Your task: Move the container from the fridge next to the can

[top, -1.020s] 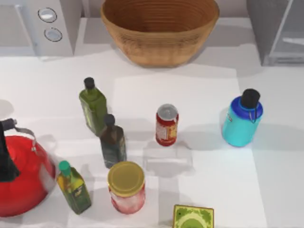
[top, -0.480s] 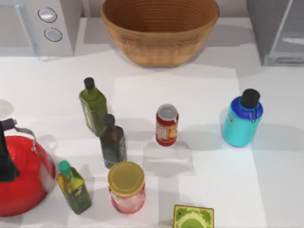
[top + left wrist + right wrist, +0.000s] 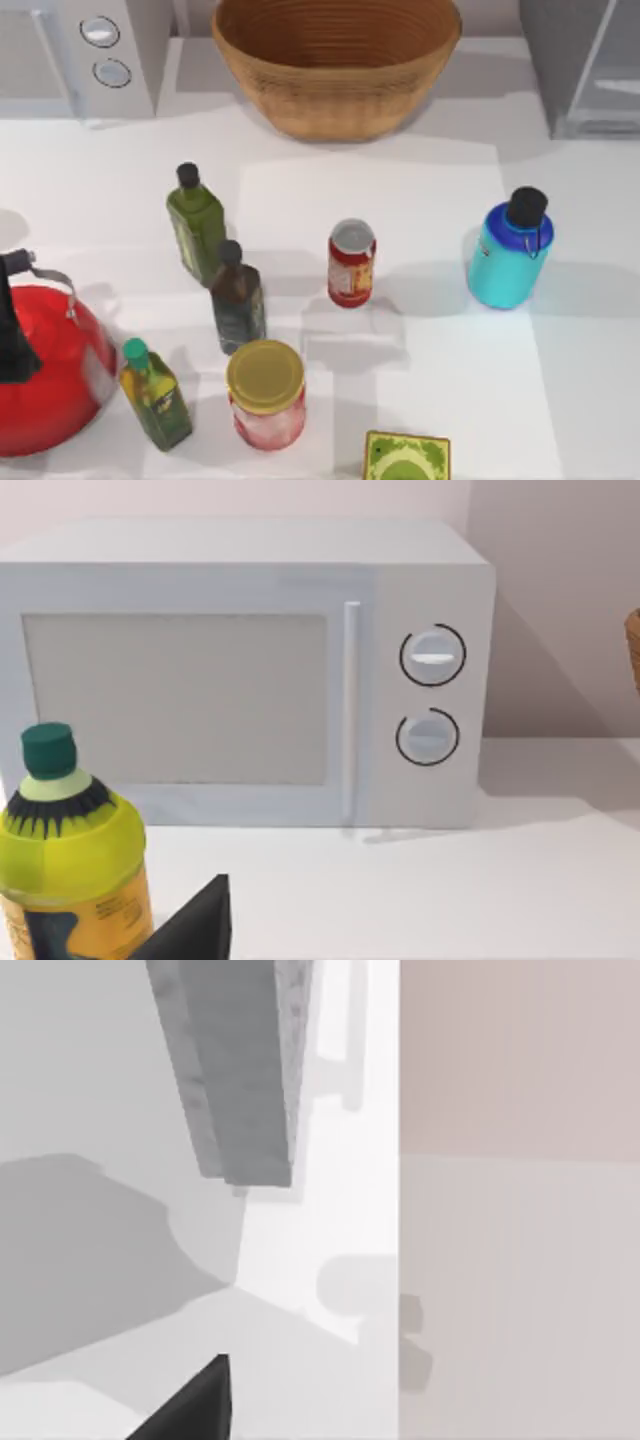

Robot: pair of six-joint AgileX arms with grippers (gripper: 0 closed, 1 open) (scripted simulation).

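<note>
The cyan container, with its blue collar and black cap, stands upright on the table right of centre, outside the fridge. The grey fridge sits at the back right corner and is seen as a grey slab in the right wrist view. The red can stands upright near the table's middle, a clear gap to the left of the container. A dark piece of my left gripper shows in the left wrist view, facing the microwave. A dark piece of my right gripper shows near the fridge.
A white microwave is at the back left and a wicker basket at the back centre. Left of the can stand a green bottle, a dark bottle, a small yellow-green bottle and a pink jar. A red kettle sits at the left edge.
</note>
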